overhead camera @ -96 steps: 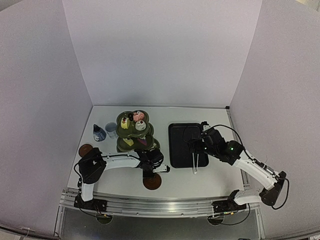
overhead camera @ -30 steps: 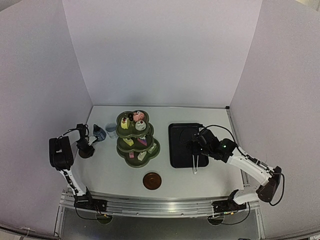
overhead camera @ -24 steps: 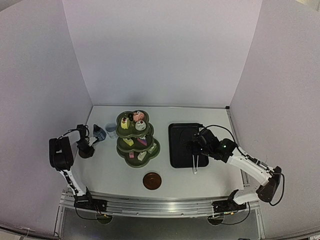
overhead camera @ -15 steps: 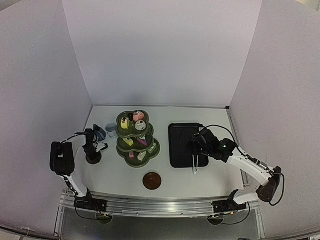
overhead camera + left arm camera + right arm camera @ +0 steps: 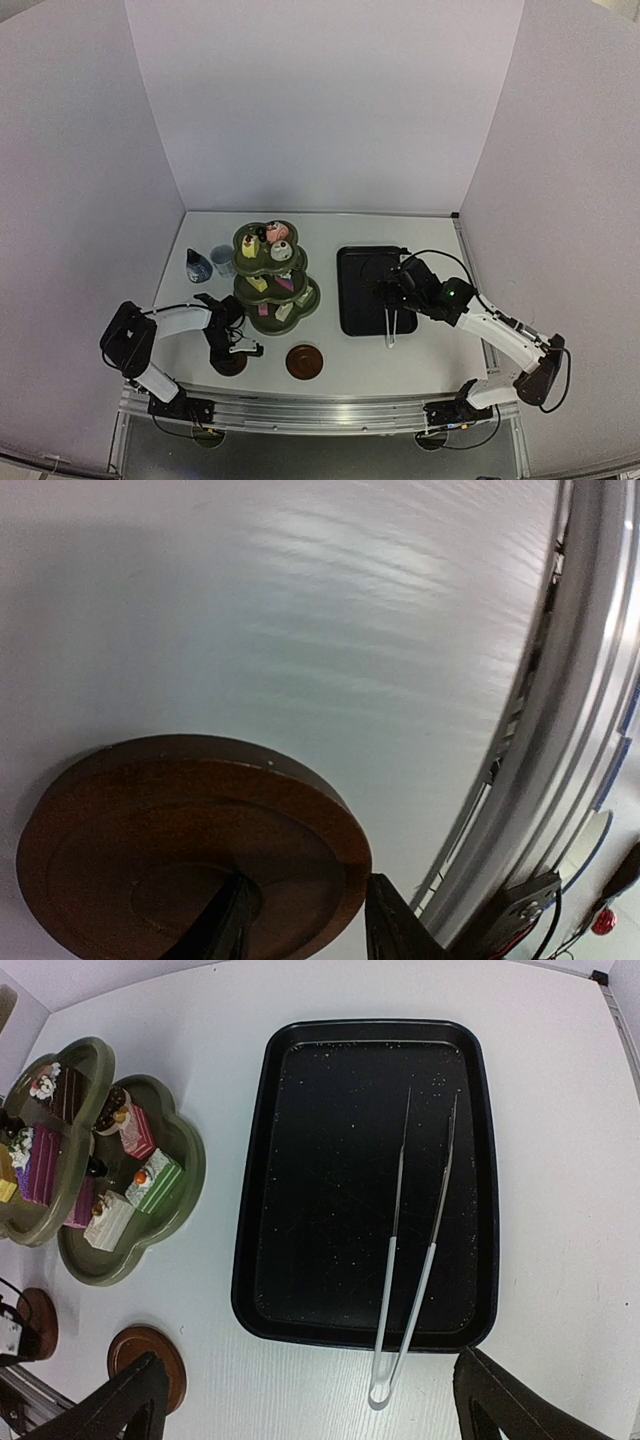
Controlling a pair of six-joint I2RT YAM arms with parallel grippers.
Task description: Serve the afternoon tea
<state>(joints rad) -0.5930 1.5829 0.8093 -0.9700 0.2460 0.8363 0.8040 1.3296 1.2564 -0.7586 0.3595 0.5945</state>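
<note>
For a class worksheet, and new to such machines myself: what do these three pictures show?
Two robot arms are bolted to a table, each ending in a two-finger gripper. The wide picture looks down from above; the other two come from cameras on the wrists. On the table stand a green three-tier stand of pastries, a white cup, a blue jug, a free brown disc, and a black tray holding metal tongs. The left gripper pinches a second brown disc by its rim; the right gripper hangs open over the tray.

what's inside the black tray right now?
Just the metal tongs, lying lengthwise with their joined end over the near rim of the black tray. The right wrist view shows the whole floor, so nothing is covered.
</note>
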